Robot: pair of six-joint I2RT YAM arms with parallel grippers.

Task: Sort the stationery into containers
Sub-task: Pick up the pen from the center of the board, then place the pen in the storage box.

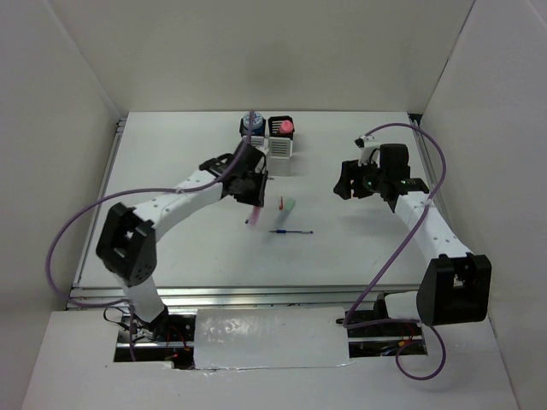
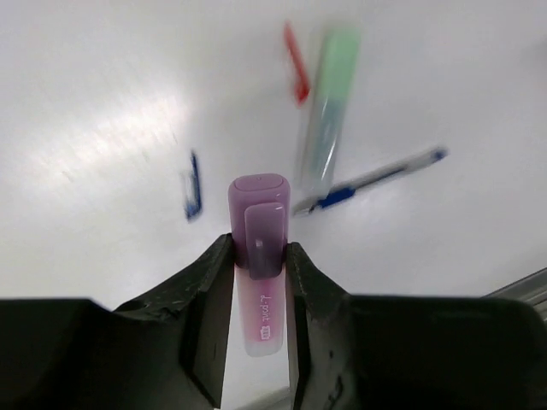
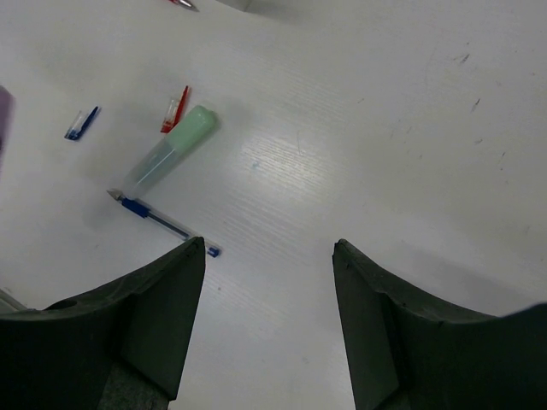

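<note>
The left gripper (image 2: 259, 248) is clenched on the purple stick (image 2: 259, 198), one finger pressed against each flank of its body and its capped end sticking out past the fingertips. In the top view this gripper (image 1: 253, 195) hangs over the middle of the table (image 1: 171, 137), a little toward the far edge, with the stick (image 1: 254, 219) pointing down and toward the near edge. The stick is held clear of the tabletop. Just to its right lie the green stick (image 1: 289, 206) and the small red pen (image 1: 280, 203) cap, side by side, with the blue pen (image 1: 291, 231) lying crosswise just on their near side. A small blue piece (image 2: 194, 186) rests apart from them on the bare surface. The block of cups (image 1: 268, 141) stands at the middle of the far edge, with a blue roll (image 1: 252, 122) in its far-left cup and the pink-capped tube (image 1: 283, 126) in its far-right cup. The right gripper (image 3: 269, 248) hovers over the right half of the table, its jaws released and spread wide around nothing.
</note>
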